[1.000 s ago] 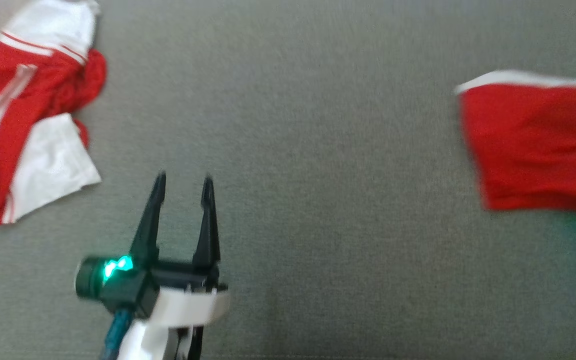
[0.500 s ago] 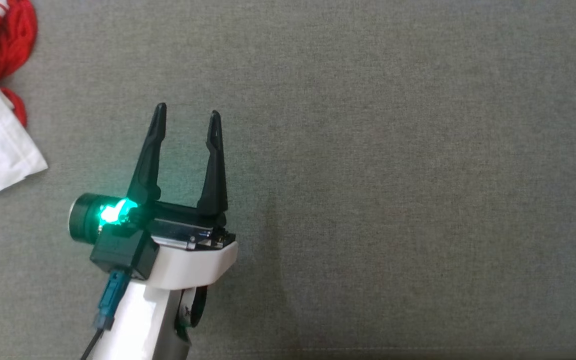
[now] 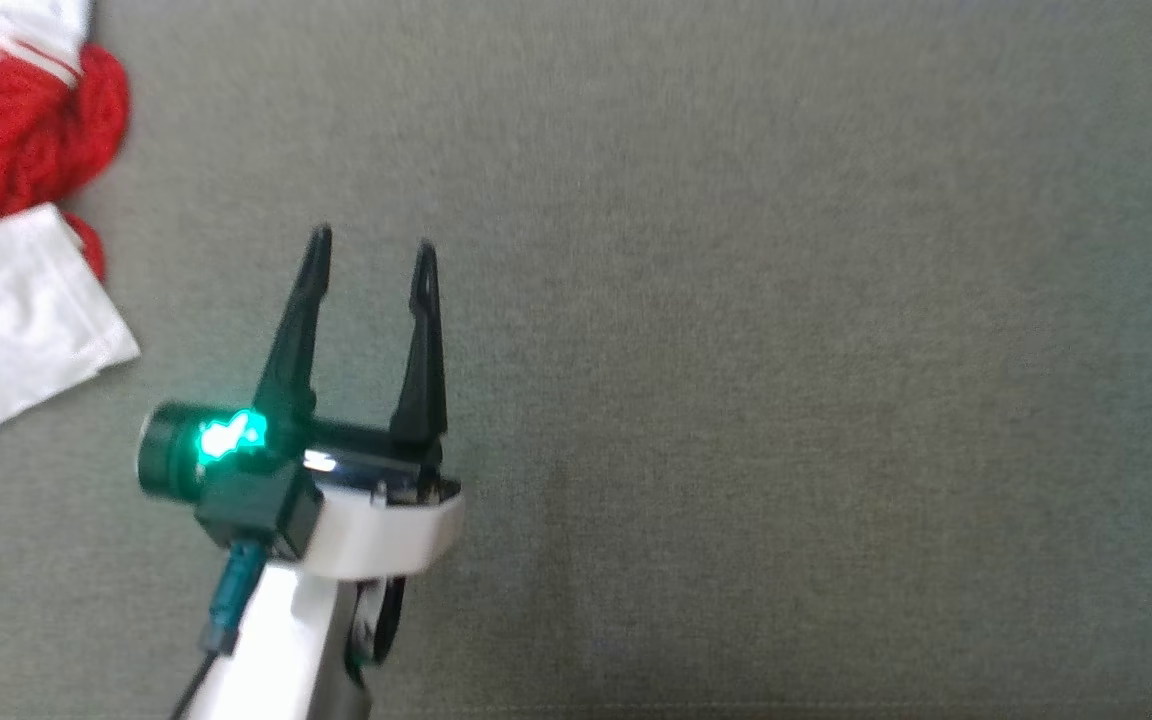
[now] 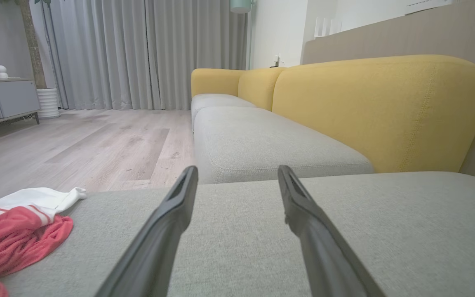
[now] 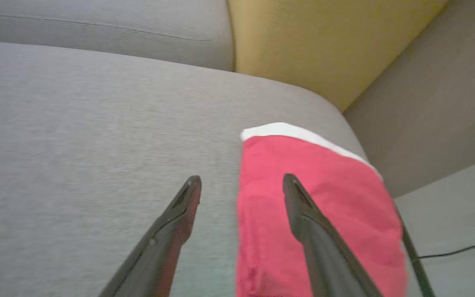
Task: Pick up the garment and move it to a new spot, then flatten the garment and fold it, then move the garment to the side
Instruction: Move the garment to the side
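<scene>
The broad grey fabric sofa cushion (image 3: 786, 300) spans the head view; the left wrist view adds the yellow padded backrest (image 4: 377, 107) and pale wood floor (image 4: 76, 140). The right wrist view shows the folded red garment with a white hem (image 5: 344, 198) lying flat at the cushion's right edge. A crumpled red-and-white garment (image 3: 16, 160) is cut off at the head view's left. The left gripper (image 3: 372, 242) hovers level, fingers spread, empty; the right gripper (image 5: 242, 177) angles down over the folded garment, jaws apart, one finger hiding part of it
</scene>
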Robot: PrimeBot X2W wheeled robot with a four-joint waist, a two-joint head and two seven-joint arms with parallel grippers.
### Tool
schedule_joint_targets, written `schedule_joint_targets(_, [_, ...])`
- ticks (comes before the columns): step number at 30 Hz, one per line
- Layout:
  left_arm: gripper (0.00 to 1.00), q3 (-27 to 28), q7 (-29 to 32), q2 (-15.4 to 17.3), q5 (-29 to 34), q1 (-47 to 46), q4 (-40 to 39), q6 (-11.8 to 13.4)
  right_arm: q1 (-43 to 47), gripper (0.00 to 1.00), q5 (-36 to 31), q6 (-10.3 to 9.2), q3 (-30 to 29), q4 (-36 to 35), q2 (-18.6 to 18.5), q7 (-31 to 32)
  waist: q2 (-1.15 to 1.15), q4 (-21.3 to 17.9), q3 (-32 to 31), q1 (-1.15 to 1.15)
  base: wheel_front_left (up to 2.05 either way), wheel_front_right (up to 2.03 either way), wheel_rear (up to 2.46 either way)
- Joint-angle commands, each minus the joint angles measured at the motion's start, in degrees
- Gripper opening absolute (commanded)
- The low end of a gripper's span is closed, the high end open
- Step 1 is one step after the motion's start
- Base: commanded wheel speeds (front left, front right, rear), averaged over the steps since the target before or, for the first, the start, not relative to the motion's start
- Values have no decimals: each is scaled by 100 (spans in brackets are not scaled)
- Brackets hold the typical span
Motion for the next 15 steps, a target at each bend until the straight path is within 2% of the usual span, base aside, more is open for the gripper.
schedule_joint_targets(1, [100, 191, -24, 10, 80, 147, -105, -11, 161, 100, -59, 39, 153, -224, -19, -168, 0, 74, -537, 0, 0, 0, 0])
schedule_joint_targets(3, [100, 212, -24, 10, 53, 312, -13, -12, 287, 100, -90, 39, 454, -267, 352, -467, 0, 109, -886, 0, 0, 0, 0])
schedule_joint_targets(4, [100, 212, -24, 10, 53, 312, -13, -12, 287, 100, -90, 39, 454, -267, 352, -467, 0, 109, -886, 0, 0, 0, 0])
schedule_joint_targets(5, [100, 227, -24, 10, -8, 499, 107, -12, 444, 100, -34, 39, 821, -292, 701, -829, 0, 147, -1242, 0, 0, 0, 0])
schedule_joint_targets(6, [100, 227, -24, 10, -8, 499, 107, -12, 444, 100, -34, 39, 821, -292, 701, -829, 0, 147, -1242, 0, 0, 0, 0])
schedule_joint_targets(8, [100, 246, -24, 10, -126, 725, 255, -5, 665, 100, 63, 39, 1289, -352, 1034, -1223, 0, 183, -1615, 0, 0, 0, 0])
schedule_joint_targets(12, [100, 326, -24, 10, -339, 1145, 645, -6, 1123, 100, 128, 39, 1922, -290, 1488, -2216, 0, 289, -2227, 0, 0, 0, 0])
schedule_joint_targets(15, [100, 432, -24, 10, -311, 1315, 895, -49, 1439, 100, -231, 39, 1971, -38, 1944, -3047, 0, 362, -2519, 0, 0, 0, 0])
